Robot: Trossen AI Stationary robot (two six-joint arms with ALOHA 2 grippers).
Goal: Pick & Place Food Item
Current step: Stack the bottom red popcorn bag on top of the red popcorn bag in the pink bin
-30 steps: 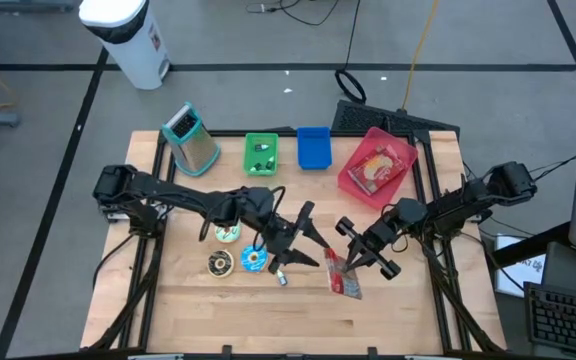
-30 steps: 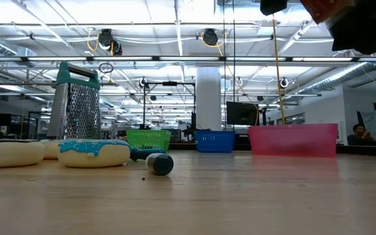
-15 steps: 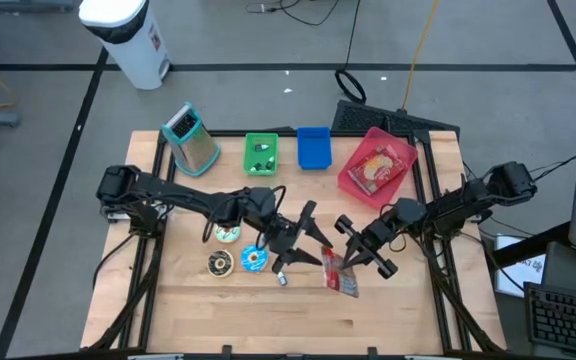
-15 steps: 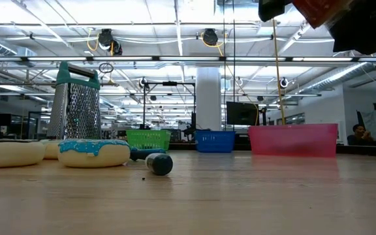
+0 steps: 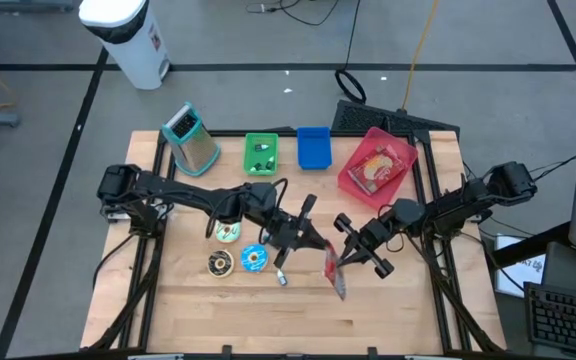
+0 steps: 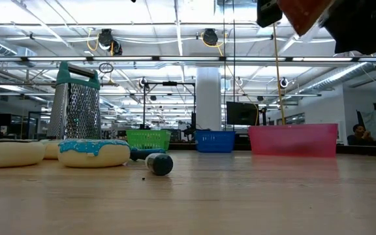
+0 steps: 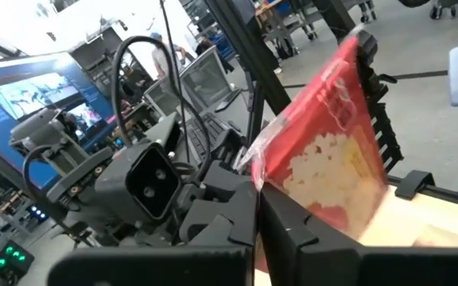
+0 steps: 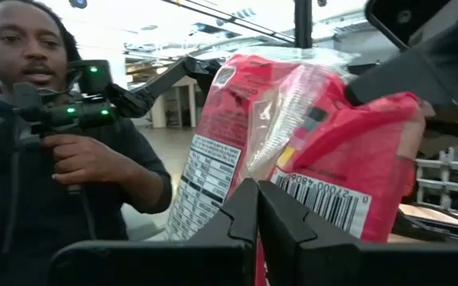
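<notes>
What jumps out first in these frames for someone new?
The red snack bag, held up off the table near its middle, pinched by both tools at once: the right tool and the left tool are both shut on it. Behind it, a pink bin at the far right already holds another red packet, and a person holding a controller shows in the right wrist view.

Robotics lab: monitors (image 7: pixel 30 91), test rigs.
</notes>
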